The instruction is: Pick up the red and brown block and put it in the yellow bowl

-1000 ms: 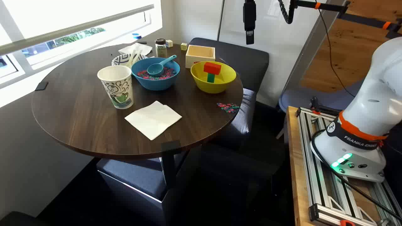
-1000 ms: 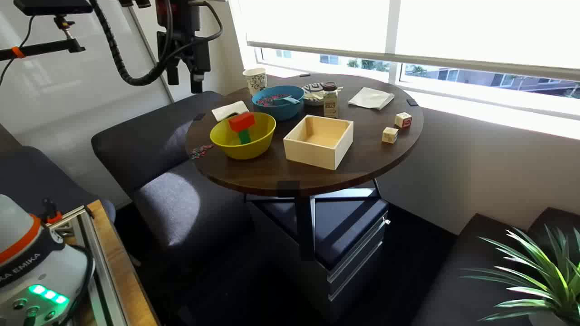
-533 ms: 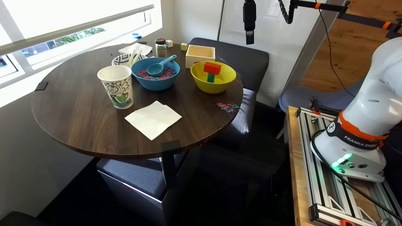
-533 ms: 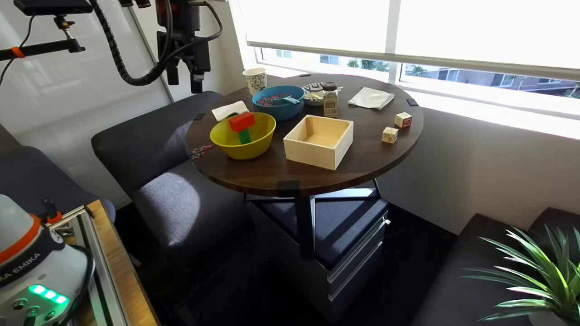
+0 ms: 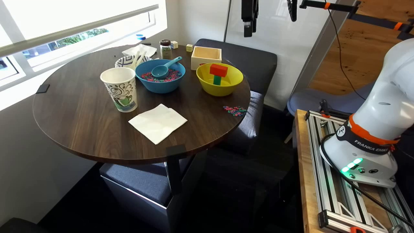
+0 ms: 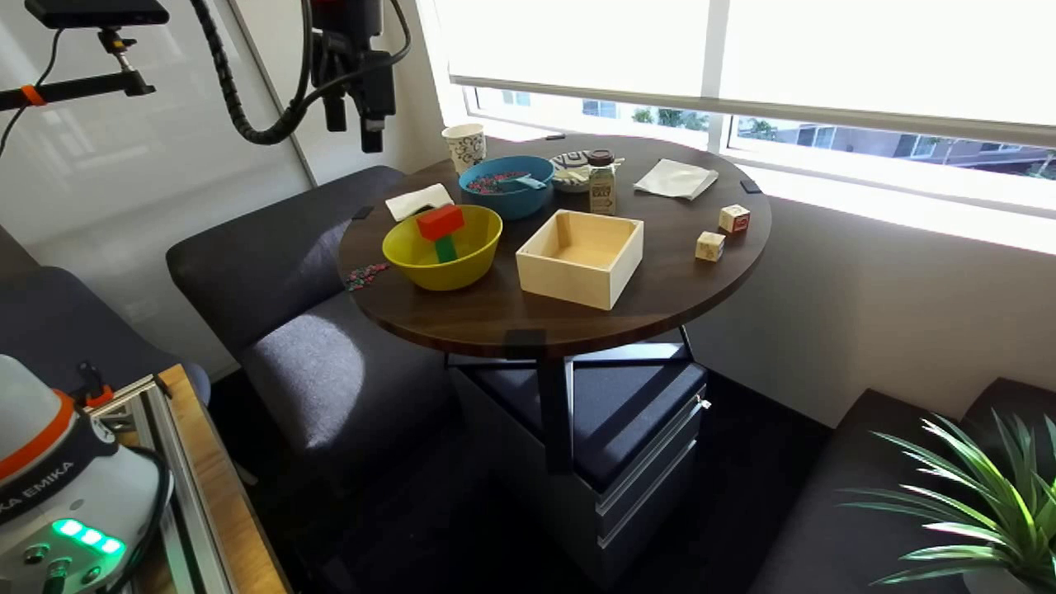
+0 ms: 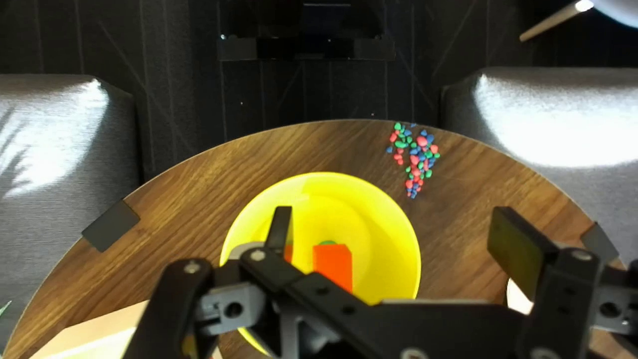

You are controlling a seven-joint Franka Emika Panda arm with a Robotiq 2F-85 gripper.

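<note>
The red block lies across the top of a small green block inside the yellow bowl. No brown part shows on it. The red block and yellow bowl stand the same way in the other view from outside. In the wrist view the red block shows inside the yellow bowl, partly hidden by a finger linkage. My gripper is open with its fingers wide apart and nothing between them. It hangs high above the table, touching nothing; it also shows in an exterior view.
A blue bowl with colored bits and a scoop, a paper cup and a napkin are on the table. A pale wooden box stands beside the yellow bowl. Loose bits lie near the edge. Two letter cubes lie farther off.
My gripper has moved a little higher and shifted slightly sideways over the last half second. It stays open. The blocks and bowls have not moved.
</note>
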